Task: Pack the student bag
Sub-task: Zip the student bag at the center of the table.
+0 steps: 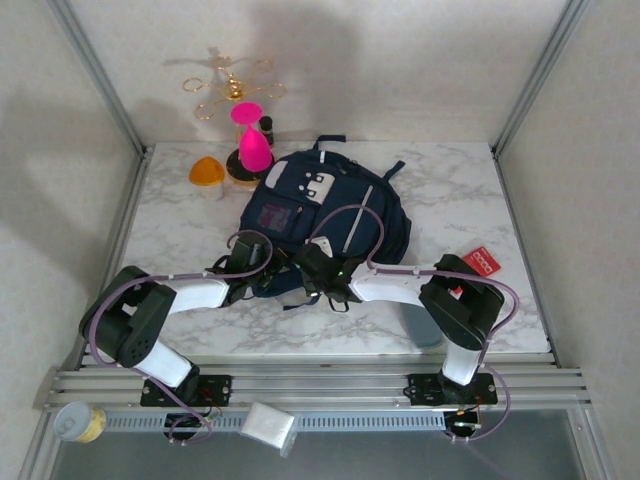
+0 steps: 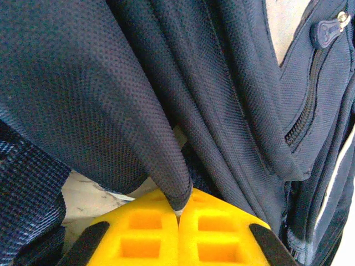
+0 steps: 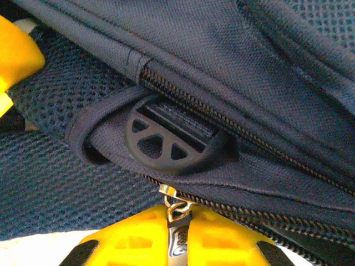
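Top view: large navy-blue fabric student bag (image 1: 325, 205) flat at the middle of the white marbled table (image 1: 470, 190). Front pocket up, light grey patches toward the far end, pale stripe down the right side, dark straps trailing at the near edge. Both arms bent inward, wrists side by side at the bag's near edge.

Left wrist view: left gripper (image 2: 178, 209), yellow fingers (image 2: 141, 233) pressed together and clenched on a fold of the bag's navy woven fabric. Zipper line with a dark pull tab (image 2: 324, 30) at upper right.

Right wrist view: right gripper (image 3: 178, 235), yellow fingers (image 3: 133, 241) closed against a silver metal zipper pull (image 3: 177, 244), pinched between them. Round black plastic buckle (image 3: 166, 138) just above, tucked under a fabric flap beside the zipper teeth.

Behind the bag, near the back wall: pink hourglass-shaped object (image 1: 250, 135), small dark bottle (image 1: 266, 127), orange dome-shaped piece (image 1: 205, 172). Right of the bag and apart from it: red card (image 1: 482, 262). On the table in front of the back wall: gold wire ornament (image 1: 230, 85).
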